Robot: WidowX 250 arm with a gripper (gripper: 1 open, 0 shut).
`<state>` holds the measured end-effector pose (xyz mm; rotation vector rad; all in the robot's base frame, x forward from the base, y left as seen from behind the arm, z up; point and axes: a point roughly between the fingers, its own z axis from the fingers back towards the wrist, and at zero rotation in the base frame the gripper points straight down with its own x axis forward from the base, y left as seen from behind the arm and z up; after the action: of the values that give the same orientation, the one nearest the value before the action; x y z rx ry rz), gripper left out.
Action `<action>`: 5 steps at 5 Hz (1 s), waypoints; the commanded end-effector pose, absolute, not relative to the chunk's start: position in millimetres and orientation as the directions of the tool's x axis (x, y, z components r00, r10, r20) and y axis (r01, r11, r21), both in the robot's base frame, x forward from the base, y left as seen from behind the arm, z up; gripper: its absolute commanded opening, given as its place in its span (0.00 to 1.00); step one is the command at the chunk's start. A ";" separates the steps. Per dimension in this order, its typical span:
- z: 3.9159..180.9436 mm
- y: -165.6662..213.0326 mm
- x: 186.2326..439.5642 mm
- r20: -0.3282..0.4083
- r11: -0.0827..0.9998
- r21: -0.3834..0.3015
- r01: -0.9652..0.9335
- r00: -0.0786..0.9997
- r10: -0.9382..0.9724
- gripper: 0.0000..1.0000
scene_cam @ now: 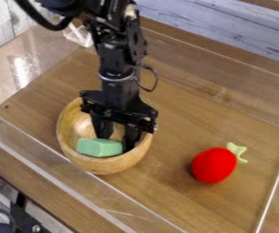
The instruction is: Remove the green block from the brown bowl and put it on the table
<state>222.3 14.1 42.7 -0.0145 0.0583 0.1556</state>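
Observation:
The brown bowl [71, 126] sits on the table [208, 96] near its front left. Inside it lies the green block [95, 147], a mint-green bar resting low against the bowl's front wall. My gripper [120, 142] points straight down into the bowl, and its dark fingers [109, 136] straddle the block's right end. The jaws look shut on the block. The arm hides the back of the bowl's inside.
A red strawberry toy [214, 165] with a green stem lies to the right of the bowl. A clear acrylic wall [69, 187] runs along the table's front and left edges, close to the bowl.

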 end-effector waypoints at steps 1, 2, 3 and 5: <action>47.1 13.1 232.7 -0.028 0.991 -0.006 -0.137 0.990 0.137 1.00; 44.7 12.5 234.4 -0.031 0.991 -0.003 -0.132 0.991 0.132 0.00; 41.8 8.4 239.4 -0.031 0.987 -0.002 -0.162 0.986 0.162 0.00; 36.7 14.5 253.2 -0.025 0.976 0.000 -0.219 0.975 0.219 0.00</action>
<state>246.7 12.9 32.7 -0.0021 0.0540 0.2125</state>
